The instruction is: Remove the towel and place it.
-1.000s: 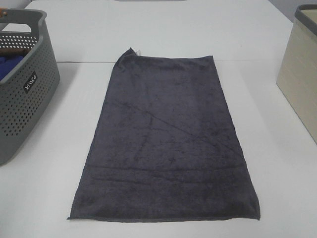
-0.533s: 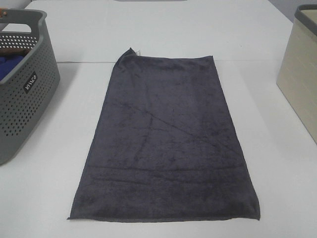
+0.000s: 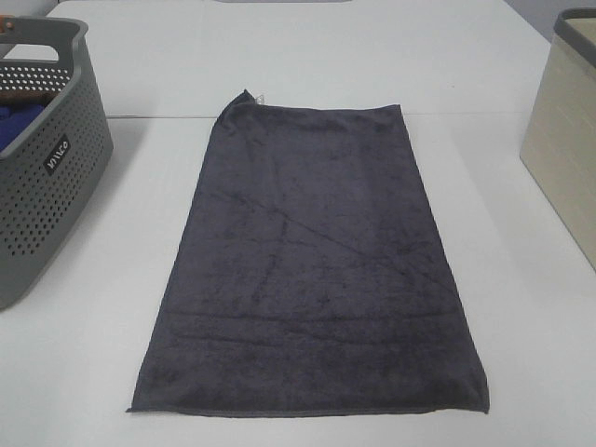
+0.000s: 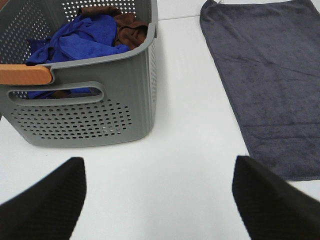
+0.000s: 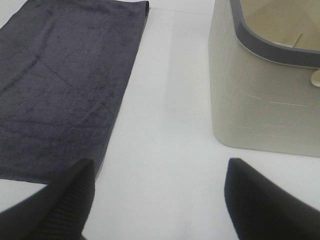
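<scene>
The dark charcoal towel [image 3: 312, 265] lies spread flat in the middle of the white table, a small white tag at its far left corner. It also shows in the left wrist view as the towel [image 4: 270, 80] and in the right wrist view as the towel [image 5: 60, 80]. Neither arm appears in the exterior high view. My left gripper [image 4: 157, 200] stands open over bare table between the grey basket and the towel's near edge. My right gripper [image 5: 157, 195] is open too, above bare table between the towel's edge and the beige bin. Nothing is held.
A grey perforated basket [image 3: 47, 177] stands at the left, holding blue and brown cloths [image 4: 85, 37]. A beige bin with a grey rim [image 3: 563, 140] stands at the right edge; its inside [image 5: 280, 20] looks empty. A seam crosses the table behind the towel.
</scene>
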Motion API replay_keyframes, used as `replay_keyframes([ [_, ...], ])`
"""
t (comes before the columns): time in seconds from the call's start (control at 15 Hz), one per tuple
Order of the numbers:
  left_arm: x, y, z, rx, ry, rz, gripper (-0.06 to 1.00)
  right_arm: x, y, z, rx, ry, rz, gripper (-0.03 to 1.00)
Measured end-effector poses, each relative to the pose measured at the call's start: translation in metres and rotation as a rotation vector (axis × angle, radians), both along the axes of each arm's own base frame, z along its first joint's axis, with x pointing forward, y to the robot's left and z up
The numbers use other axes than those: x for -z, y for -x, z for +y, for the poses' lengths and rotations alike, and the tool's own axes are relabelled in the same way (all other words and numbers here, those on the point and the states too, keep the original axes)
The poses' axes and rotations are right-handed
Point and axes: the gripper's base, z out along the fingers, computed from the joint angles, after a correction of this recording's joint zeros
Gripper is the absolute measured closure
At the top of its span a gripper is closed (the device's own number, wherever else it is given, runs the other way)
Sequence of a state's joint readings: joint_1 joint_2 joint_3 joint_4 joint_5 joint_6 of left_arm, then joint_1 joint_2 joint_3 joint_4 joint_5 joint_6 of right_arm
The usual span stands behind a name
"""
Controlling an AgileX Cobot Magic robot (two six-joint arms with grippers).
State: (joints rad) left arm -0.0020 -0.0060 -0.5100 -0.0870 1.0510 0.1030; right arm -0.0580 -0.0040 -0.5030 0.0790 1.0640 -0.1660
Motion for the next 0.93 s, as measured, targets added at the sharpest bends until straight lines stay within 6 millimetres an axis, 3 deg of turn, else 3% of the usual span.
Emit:
replay_keyframes([
  [0.93,0.0000,0.0000,-0.0001,-0.004,0.006,0.000,0.18,0.0000,0.0000,0.0000,0.001,-0.002,0.000,0.26],
])
